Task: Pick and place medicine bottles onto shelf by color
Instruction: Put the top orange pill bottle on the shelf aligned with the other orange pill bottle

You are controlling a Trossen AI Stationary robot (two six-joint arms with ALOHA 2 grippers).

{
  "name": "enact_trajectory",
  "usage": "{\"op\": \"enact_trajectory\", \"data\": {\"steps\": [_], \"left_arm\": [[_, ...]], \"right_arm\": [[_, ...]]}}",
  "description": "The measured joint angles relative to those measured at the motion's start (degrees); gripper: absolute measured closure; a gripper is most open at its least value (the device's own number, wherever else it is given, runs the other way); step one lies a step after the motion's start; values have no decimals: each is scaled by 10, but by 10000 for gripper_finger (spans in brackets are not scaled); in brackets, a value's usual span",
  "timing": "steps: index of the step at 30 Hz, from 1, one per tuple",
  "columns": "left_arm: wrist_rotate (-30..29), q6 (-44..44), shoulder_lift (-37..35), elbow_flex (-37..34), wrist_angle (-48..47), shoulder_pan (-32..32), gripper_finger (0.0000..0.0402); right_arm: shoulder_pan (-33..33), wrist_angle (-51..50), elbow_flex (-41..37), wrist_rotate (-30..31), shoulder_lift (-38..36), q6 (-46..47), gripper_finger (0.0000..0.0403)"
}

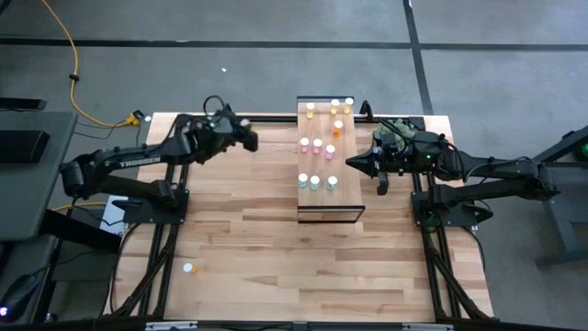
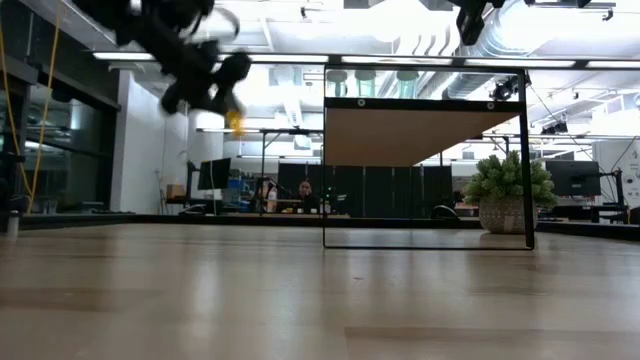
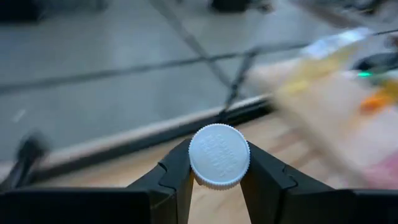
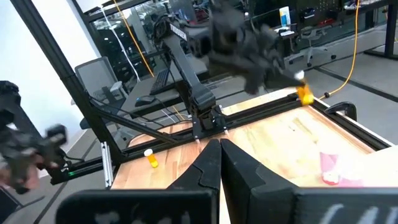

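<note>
- Bottle point(image 3: 219, 156), white cap facing the wrist camera, orange-bodied in the right wrist view, pinched by left gripper point(image 1: 246, 134), carried above the table toward the shelf point(image 1: 329, 213), probably its orange group.
- Right gripper point(image 4: 219, 144) pressed together, empty, waiting beside the shelf.

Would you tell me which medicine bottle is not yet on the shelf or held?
The lone bottle on the tabletop's near left; the others stand on the shelf.

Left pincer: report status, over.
Left pincer shut on orange bottle, raised left of shelf. Right pincer shut, empty, beside shelf. Path clear.
</note>
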Motion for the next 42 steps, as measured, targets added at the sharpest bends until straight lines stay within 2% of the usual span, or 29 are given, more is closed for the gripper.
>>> {"op": "enact_trajectory", "data": {"steps": [5, 8, 11, 14, 16, 22, 28, 32, 35, 42], "left_arm": [[31, 103, 44, 126, 4, -35, 301], [69, 135, 87, 201, 6, -51, 300], [165, 162, 136, 254, 19, -59, 300], [267, 183, 183, 276, 52, -59, 300], [300, 201, 212, 281, 75, -59, 300], [299, 223, 292, 358, 29, -49, 300], [293, 289, 385, 521, -137, -32, 300], [336, 321, 440, 601, -216, -18, 300], [350, 330, 467, 624, -228, -14, 300], [350, 326, 494, 627, -219, -11, 300]], "right_arm": [[0, 0, 0, 0, 0, -1, 403], [0, 0, 0, 0, 0, -1, 403], [0, 0, 0, -1, 0, -1, 403], [0, 0, 0, -4, 0, -1, 403], [0, 0, 0, -4, 0, -1, 403], [0, 0, 0, -4, 0, 0, 403], [0, 0, 0, -3, 0, 1, 403], [0, 0, 0, -3, 0, 0, 403], [0, 0, 0, -2, 0, 1, 403], [0, 0, 0, -2, 0, 0, 403]]}}
